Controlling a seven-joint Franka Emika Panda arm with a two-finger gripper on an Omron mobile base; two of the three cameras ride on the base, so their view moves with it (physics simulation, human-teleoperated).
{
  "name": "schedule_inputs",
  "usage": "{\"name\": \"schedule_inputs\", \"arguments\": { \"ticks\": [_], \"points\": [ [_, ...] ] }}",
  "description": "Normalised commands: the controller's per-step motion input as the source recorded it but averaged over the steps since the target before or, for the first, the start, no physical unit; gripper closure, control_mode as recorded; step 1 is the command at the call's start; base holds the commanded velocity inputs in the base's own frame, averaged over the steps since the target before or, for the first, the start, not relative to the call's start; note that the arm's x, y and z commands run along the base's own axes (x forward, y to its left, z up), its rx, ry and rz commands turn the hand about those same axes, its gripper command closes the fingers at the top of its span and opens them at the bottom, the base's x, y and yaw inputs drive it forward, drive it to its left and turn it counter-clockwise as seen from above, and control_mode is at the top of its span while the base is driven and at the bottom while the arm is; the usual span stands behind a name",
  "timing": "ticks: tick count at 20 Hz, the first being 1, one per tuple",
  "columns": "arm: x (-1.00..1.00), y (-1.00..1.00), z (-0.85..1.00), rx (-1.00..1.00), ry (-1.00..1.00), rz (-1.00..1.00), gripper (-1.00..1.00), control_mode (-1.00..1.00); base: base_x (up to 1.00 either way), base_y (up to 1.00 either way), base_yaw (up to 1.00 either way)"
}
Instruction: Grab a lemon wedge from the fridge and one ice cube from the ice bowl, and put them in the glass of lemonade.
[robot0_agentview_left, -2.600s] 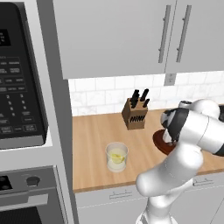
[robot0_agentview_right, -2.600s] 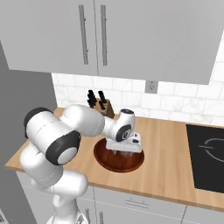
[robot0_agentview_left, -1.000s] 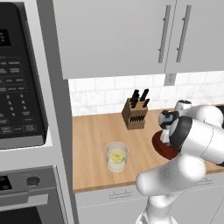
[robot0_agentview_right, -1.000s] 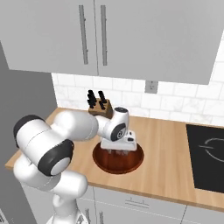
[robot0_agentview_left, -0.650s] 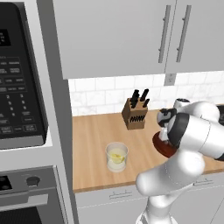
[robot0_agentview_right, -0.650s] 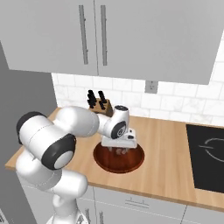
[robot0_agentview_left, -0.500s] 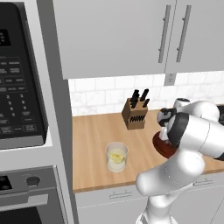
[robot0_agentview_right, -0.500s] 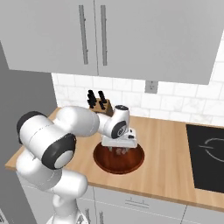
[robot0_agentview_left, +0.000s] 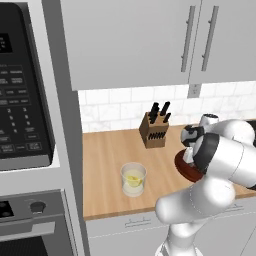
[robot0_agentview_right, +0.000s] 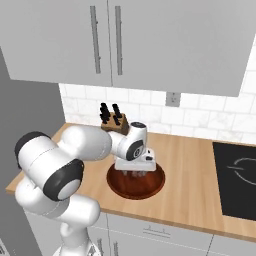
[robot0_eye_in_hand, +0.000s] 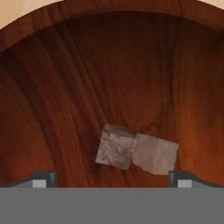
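The ice bowl (robot0_agentview_right: 150, 189), a wide dark reddish-brown dish, sits on the wooden counter; its rim also shows past my arm (robot0_agentview_left: 183, 169). My gripper (robot0_agentview_right: 134, 174) points straight down into it, open and holding nothing. In the hand view two ice cubes (robot0_eye_in_hand: 116, 146) (robot0_eye_in_hand: 155, 153) lie touching on the bowl floor (robot0_eye_in_hand: 87, 65), just ahead of the gripper (robot0_eye_in_hand: 112, 179) and between its fingertips (robot0_eye_in_hand: 43, 178). The glass of lemonade (robot0_agentview_left: 133, 179) stands to the left near the counter's front edge, with a brighter yellow bit in it that looks like the lemon wedge (robot0_agentview_left: 132, 177). The fridge is out of view.
A knife block (robot0_agentview_left: 155, 131) (robot0_agentview_right: 114, 122) stands at the backsplash behind the bowl. A microwave (robot0_agentview_left: 20, 100) and an oven (robot0_agentview_left: 30, 225) fill the tall cabinet on the left. A black cooktop (robot0_agentview_right: 237, 170) lies to the right. Wall cabinets hang overhead.
The hand has shifted over the middle of the bowl and sunk a little toward the cubes. The jaws have stayed open.
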Motion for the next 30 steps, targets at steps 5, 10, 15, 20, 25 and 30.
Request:
{"name": "schedule_inputs", "arguments": {
  "ticks": [5, 10, 15, 20, 25, 30],
  "points": [
    [0.19, 0.07, 0.0, 0.0, -0.04, 0.02, -1.0, -1.0, 0.0, 0.0, 0.0],
    [-0.19, 0.0, 0.0, 0.0, -0.01, 0.0, -1.0, -1.0, 0.0, 0.0, 0.0],
    [-0.26, 0.0, -0.01, 0.01, -0.03, -0.02, -1.0, -1.0, 0.0, 0.0, 0.0],
    [0.08, 0.01, -0.03, 0.0, -0.05, -0.09, -1.0, -1.0, 0.0, 0.0, 0.0],
    [0.24, 0.14, 0.0, 0.0, -0.05, -0.17, -1.0, -1.0, 0.0, 0.0, 0.0],
    [-0.04, -0.09, 0.0, 0.02, -0.01, -0.17, -1.0, -1.0, 0.0, 0.0, 0.0]
  ]
}}
